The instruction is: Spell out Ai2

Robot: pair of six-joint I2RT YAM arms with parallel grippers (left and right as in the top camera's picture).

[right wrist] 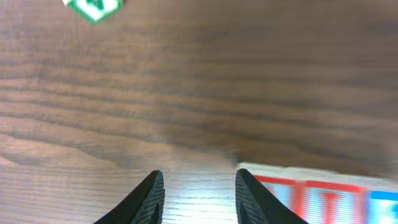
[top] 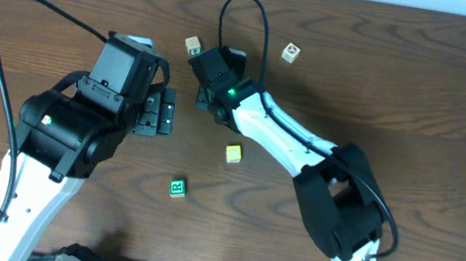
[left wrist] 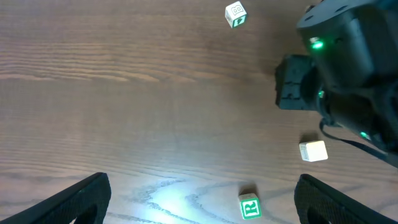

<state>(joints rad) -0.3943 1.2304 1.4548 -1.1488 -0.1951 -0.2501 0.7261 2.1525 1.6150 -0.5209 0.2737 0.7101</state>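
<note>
**Letter blocks: grip notes**

My R gripper (right wrist: 200,198): fingers apart, nothing btwn. A row of red and blue blocks (right wrist: 311,193) sits just beside one finger, outside the gap. L gripper (left wrist: 202,190) spread wide, empty. Also loose: green block (top: 177,187), yellow block (top: 233,154). Est. light, rigid, smooth cubes; pinch opposite flat faces, square-on.

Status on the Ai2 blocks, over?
Left gripper open, empty. Right gripper open, row of red and blue blocks beside its finger. Green block, yellow block lie apart; the row's letters unclear. Nothing blocking.
</note>
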